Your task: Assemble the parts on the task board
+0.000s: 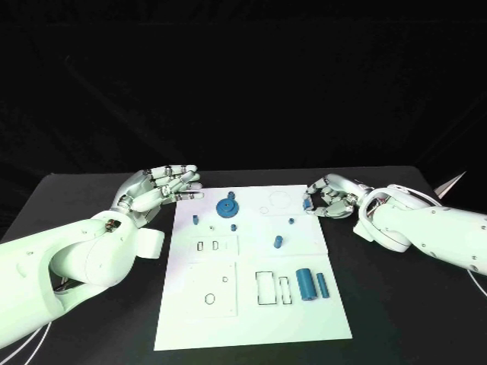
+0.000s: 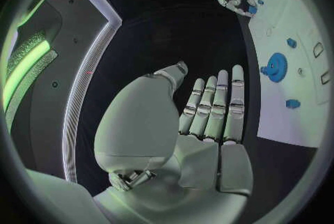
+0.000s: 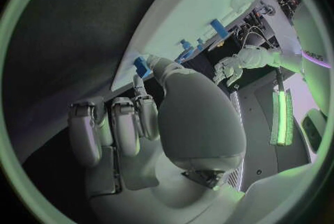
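Observation:
The white task board point(image 1: 249, 319) lies mid-table. On it are a blue gear point(image 1: 228, 207), several small blue pegs such as one point(image 1: 276, 242) near the middle, and two blue cylinders point(image 1: 305, 283) by the right edge. My left hand point(image 1: 156, 190) hovers at the board's far left corner, fingers straight and apart, holding nothing. In the left wrist view the same hand point(image 2: 202, 118) shows a bare palm beside the gear point(image 2: 276, 66). My right hand point(image 1: 332, 196) is at the far right corner and pinches a small blue part point(image 3: 142, 66) between thumb and finger, at the board's edge point(image 3: 188, 6).
Outlined rectangular slots point(image 1: 265, 287) and an oval slot point(image 1: 208, 298) mark the near half of the board, and a round recess point(image 1: 268, 210) lies near the far edge. Black table point(image 1: 79, 205) surrounds the board. A pale pointed object point(image 1: 450, 182) sits at the table's far right.

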